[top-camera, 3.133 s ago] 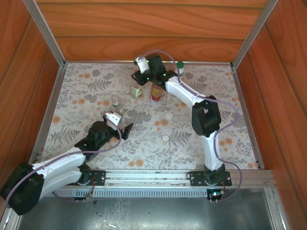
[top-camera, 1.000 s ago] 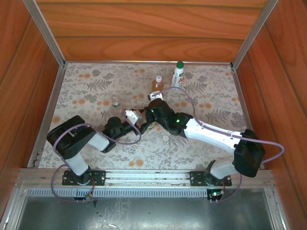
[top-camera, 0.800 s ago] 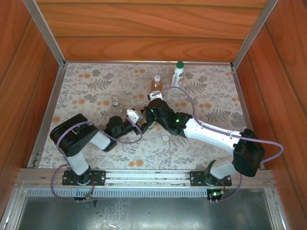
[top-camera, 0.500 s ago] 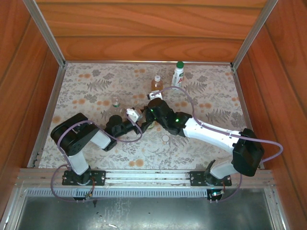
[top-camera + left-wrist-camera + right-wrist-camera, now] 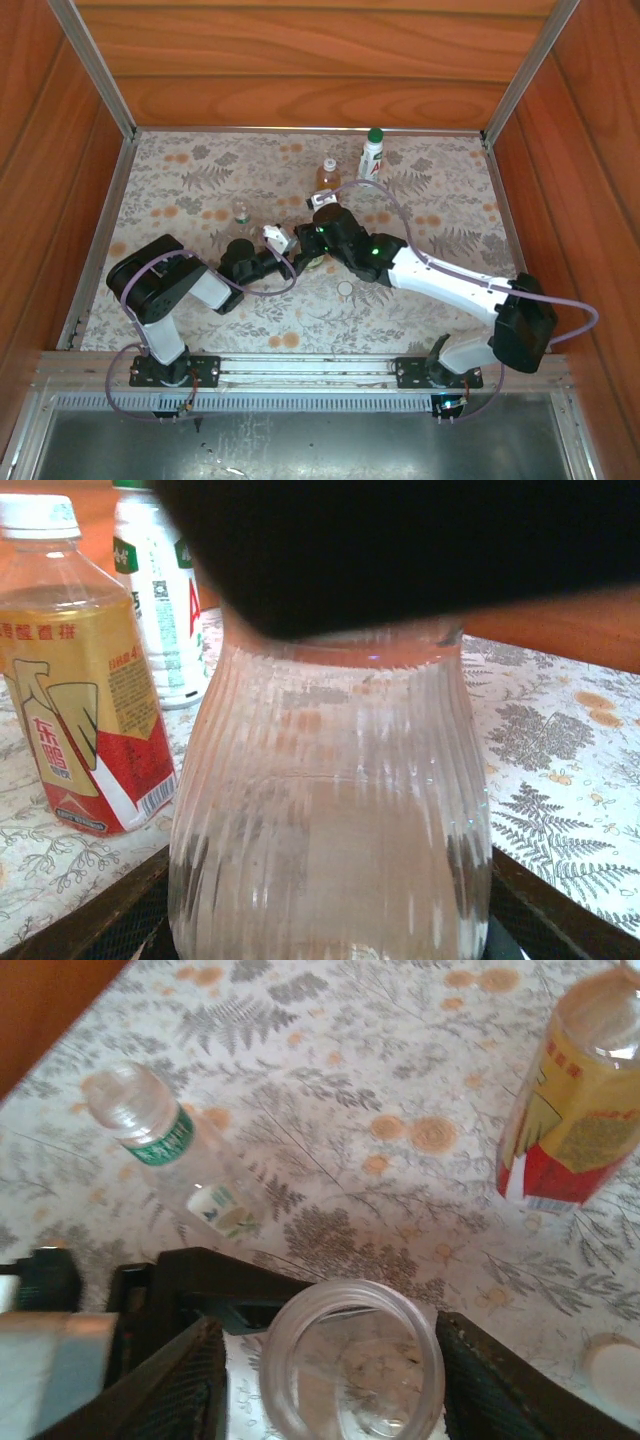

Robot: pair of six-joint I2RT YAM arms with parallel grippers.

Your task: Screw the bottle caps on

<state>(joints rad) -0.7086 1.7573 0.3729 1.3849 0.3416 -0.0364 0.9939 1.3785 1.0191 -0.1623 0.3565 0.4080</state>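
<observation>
ribbed clear bottle [image 5: 330,810], mouth open, upright between left gripper [image 5: 298,262] fingers at base; clamped or not, cannot tell. right gripper [image 5: 335,1385] directly above, jaws parted astride mouth, blocking bottle top. beyond it: amber bottle [image 5: 585,1090], white-capped; white bottle [image 5: 160,600] behind. small clear bottle [image 5: 170,1150] to its left. loose white cap [image 5: 612,1365] just right of it.

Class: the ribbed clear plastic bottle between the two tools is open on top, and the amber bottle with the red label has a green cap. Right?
No: the amber bottle with the red label wears a round white plastic cap, as the left wrist view shows. The ribbed clear plastic bottle is indeed open.
</observation>
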